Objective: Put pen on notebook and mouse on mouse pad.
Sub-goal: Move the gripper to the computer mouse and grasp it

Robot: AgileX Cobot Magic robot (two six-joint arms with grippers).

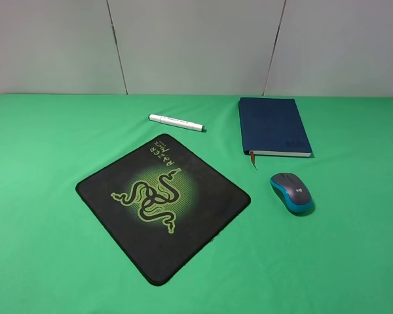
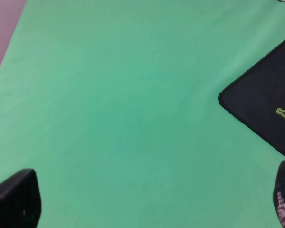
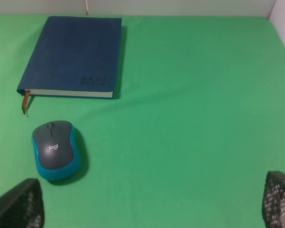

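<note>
bench point(image 1: 46, 163): is carrying a green cloth edge to edge; pale wall panels point(image 1: 196, 46) are standing behind it.
pen point(image 1: 176, 122): is lying flat on the cloth toward the back, betw. the far corner of the mouse pad point(image 1: 162, 205) and the notebook point(image 1: 272, 124), touching neither; dark tip is pointing toward the notebook.
notebook: is lying closed, cover up, at back right in the ext. view; white page edge is facing the front; orange-brown ribbon point(image 3: 25, 102) is trailing from a near corner onto the cloth.
mouse point(image 1: 291, 192): is sitting on bare cloth just in front of the notebook, near the ribbon but apart from it; also beside the pad's right corner w/o touching, so not on the pad; grey top up, blue sides showing.
mouse pad: is lying flat left of centre, turned corner-on like a diamond; green snake logo is facing up, lettering is sitting by the far corner.
L claw point(image 2: 149, 204): is standing wide; its two dark fingertips point(image 2: 16, 199) are showing at opposite edges of the L wrist view w/ only cloth betw. them; is hanging over bare cloth beside one pad corner.
R claw point(image 3: 149, 204): is standing wide too, gripping nothing; its mesh-textured tips are framing bare cloth; notebook and mouse are lying ahead of it, mouse the nearer.
</note>
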